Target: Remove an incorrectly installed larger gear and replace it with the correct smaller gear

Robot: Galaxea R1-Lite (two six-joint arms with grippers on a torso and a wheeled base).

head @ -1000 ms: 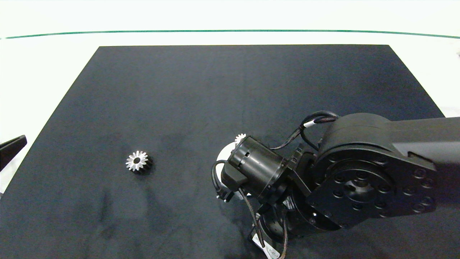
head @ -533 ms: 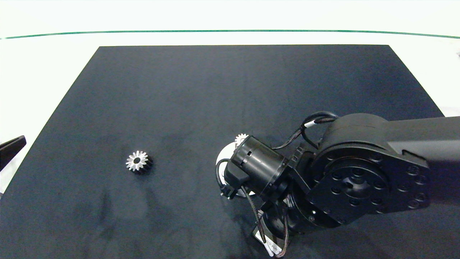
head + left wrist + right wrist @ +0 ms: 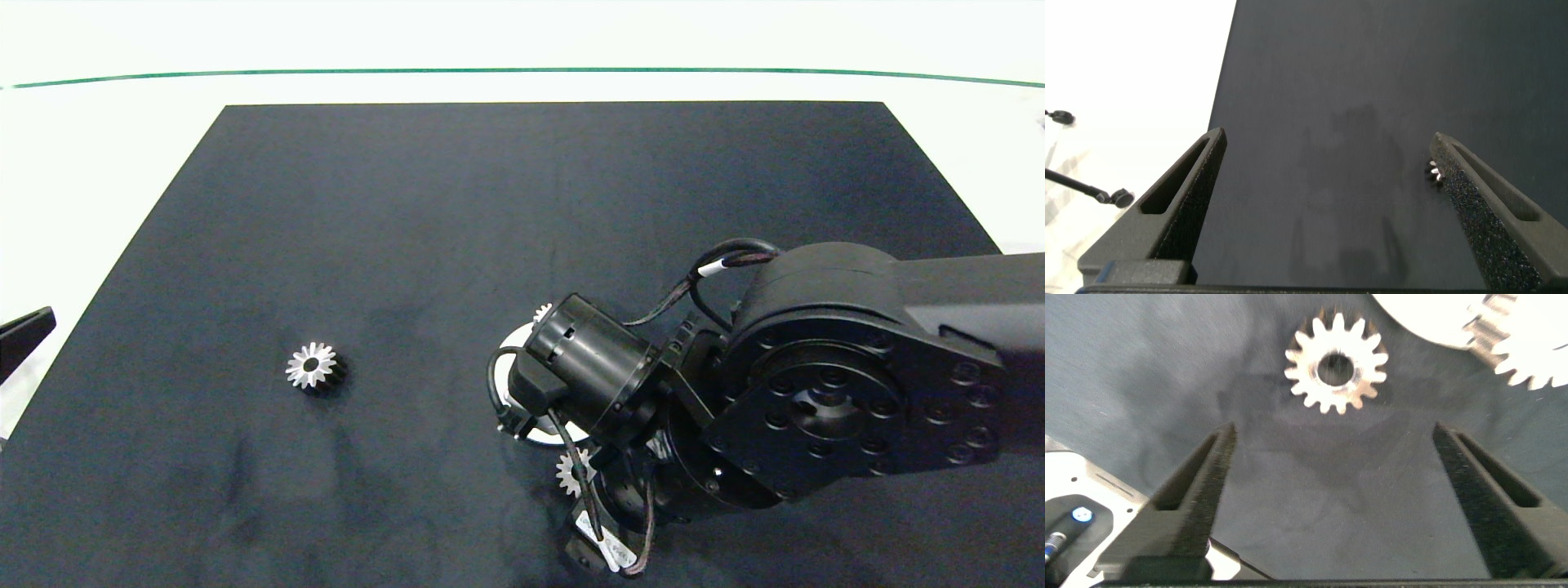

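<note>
The first part of the job looks done. The larger gear (image 3: 312, 367) lies alone on the dark mat (image 3: 522, 180) that covers the bench, well apart from the white round base (image 3: 1429, 318). It is shiny silver on top with long pointy teeth like a star, and its sides are dark.

The second part is not done yet. The smaller gear (image 3: 1336, 369) lies flat on the mat, just beside the white base and not on it. It is silver, with short stubby teeth and a round hole in the middle. Another gear (image 3: 1527, 351) sits at the edge of the base.

The right hand (image 3: 1333, 433) hangs over the mat near the smaller gear. Its two fingers are spread wide and hold nothing. The gear is a little ahead of the fingers, not between them.

The left hand (image 3: 1327, 135) waits at the left side of the bench, spread wide and empty too.

What is left, I think: grab the smaller gear, lift it and set it on the base. The arm hides most of the base from above, so I cannot tell if its spot is free.
</note>
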